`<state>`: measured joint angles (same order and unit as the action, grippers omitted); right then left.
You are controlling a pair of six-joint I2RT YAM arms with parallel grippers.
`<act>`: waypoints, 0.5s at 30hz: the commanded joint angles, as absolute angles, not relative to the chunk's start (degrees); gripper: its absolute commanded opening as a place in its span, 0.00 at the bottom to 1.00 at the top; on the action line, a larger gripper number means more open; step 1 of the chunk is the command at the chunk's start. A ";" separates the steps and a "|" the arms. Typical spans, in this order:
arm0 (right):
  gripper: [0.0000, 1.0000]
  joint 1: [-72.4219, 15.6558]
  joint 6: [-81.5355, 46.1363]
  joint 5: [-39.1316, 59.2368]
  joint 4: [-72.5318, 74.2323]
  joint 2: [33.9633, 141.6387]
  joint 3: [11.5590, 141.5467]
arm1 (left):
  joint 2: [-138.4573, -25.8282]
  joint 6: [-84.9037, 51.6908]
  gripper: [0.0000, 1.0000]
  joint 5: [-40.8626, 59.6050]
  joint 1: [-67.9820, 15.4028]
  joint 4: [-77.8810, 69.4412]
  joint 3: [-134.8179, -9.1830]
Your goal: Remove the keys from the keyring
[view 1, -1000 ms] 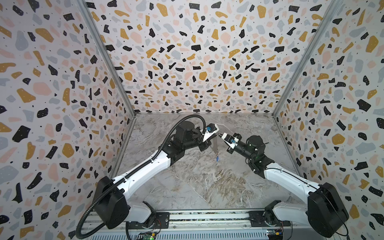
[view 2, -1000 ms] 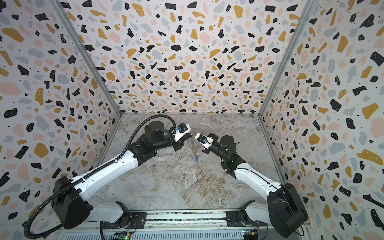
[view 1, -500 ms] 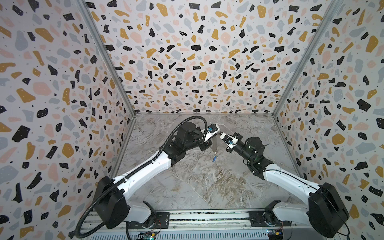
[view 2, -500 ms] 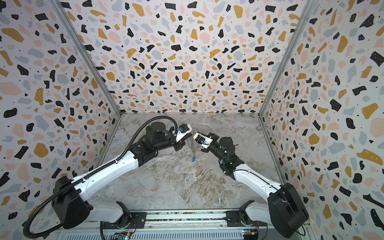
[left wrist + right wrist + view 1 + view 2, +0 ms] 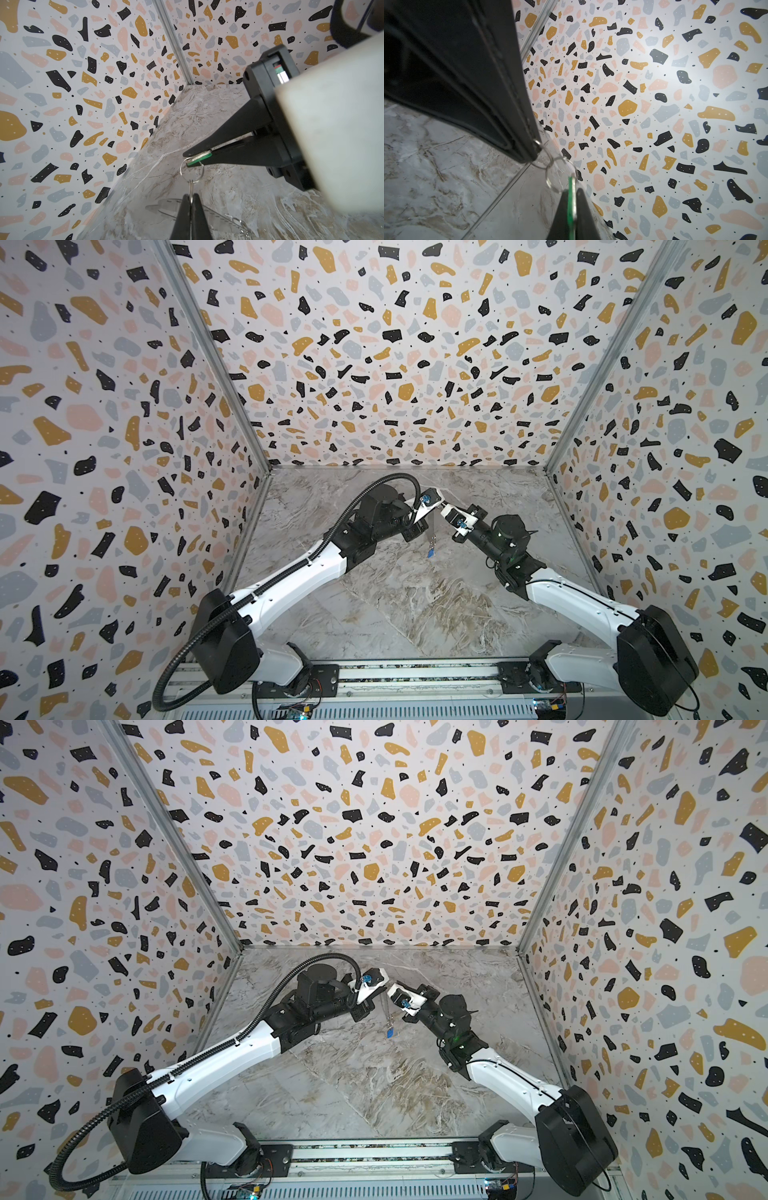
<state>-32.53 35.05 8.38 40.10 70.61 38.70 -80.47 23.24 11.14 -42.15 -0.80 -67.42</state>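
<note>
1. Two shiny wire loops hook together in the air: a big ring [image 5: 192, 171] and a small ring [image 5: 190, 186].
2. The flat green key [image 5: 198, 159] hangs on the big ring. The right gripper [image 5: 572, 190] has its pointy black jaws squeezed tight on it.
3. The left gripper [image 5: 190, 196] has its jaws pinched on the small ring.
4. The keyring [image 5: 220, 218], a thin, flat, greyish plate, hangs under the grippers. The tiny blue key [image 5: 431, 551] dangles lowest, over the marble-look table [image 5: 415, 605].
5. Both arms are bent and reach in, tips almost meeting.

Terrazzo walls [image 5: 374, 344], marbled floor [image 5: 415, 614].
</note>
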 commanded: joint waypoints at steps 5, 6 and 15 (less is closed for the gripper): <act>0.00 -31.62 32.54 7.18 43.75 68.97 40.69 | -81.34 24.26 0.00 10.63 -42.76 0.24 -69.51; 0.00 -31.56 32.52 7.42 44.02 69.00 40.78 | -81.49 24.26 0.00 10.63 -42.75 0.39 -69.59; 0.00 -31.62 32.85 8.87 45.79 68.97 41.22 | -82.92 24.26 0.00 11.32 -42.77 2.15 -70.42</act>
